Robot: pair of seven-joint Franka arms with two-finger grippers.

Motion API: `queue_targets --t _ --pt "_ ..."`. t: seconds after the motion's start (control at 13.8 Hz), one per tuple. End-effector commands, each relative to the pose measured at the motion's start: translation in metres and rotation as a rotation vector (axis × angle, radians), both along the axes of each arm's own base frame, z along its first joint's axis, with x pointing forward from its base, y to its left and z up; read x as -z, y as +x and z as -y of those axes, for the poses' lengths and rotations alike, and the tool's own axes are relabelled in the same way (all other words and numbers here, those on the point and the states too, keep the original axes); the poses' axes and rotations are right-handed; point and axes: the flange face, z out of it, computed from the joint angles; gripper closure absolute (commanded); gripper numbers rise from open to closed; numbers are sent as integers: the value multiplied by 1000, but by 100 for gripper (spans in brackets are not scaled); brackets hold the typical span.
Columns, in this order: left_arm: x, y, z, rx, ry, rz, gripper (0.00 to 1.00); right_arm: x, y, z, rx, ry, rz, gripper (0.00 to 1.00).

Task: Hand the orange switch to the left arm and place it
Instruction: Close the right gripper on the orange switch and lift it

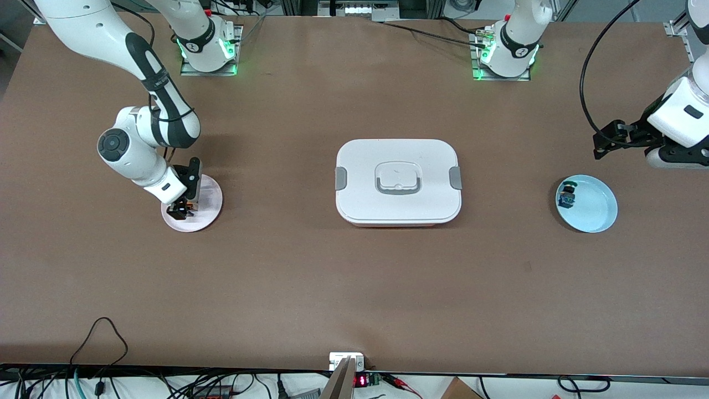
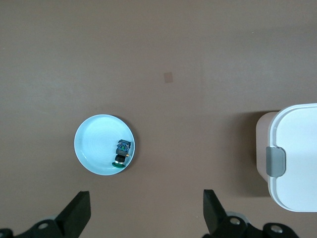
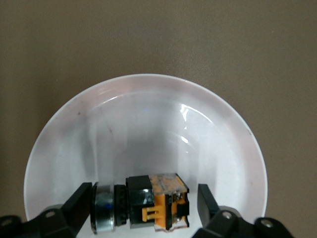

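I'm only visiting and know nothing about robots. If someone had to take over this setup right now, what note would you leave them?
Right gripper: down in the round pink plate, fingers open on either side of the tiny black-and-orange switch, which lies in the plate, not yet gripped.
Left gripper: waits with fingers open, up over the table by the round light-blue plate.
That blue plate holds a small black switch with blue-green parts.
The large white lidded box sits mid-table between the two plates.
Done: right gripper in place around the orange switch.
Left: grip, lift, hand over to the left gripper, keep off the box.
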Motion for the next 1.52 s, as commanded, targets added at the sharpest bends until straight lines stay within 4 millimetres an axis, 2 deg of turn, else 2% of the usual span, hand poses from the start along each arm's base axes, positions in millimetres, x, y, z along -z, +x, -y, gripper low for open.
queue_targets --t 0.0,0.51,0.65,0.87,1.09,1.23,1.45 --pt "-8 -1 0 10 -16 0 0 5 -1 0 -9 8 4 26" --pt "-8 -1 0 8 -16 0 0 2 0 1 0 10 7 79" --pt "-8 -1 0 8 -16 0 0 -3 2 -3 -5 11 12 89" --pt "-8 -1 0 5 -16 0 0 -16 10 -26 -34 29 0 99" --pt "-8 -1 0 4 -16 0 0 -54 34 -39 -60 39 -82 100" --pt "-8 -1 -1 1 -17 0 0 -84 49 -58 -49 96 -135 100" --pt "-7 -5 2 1 -18 -23 0 -110 57 -93 -2 252 -178 100"
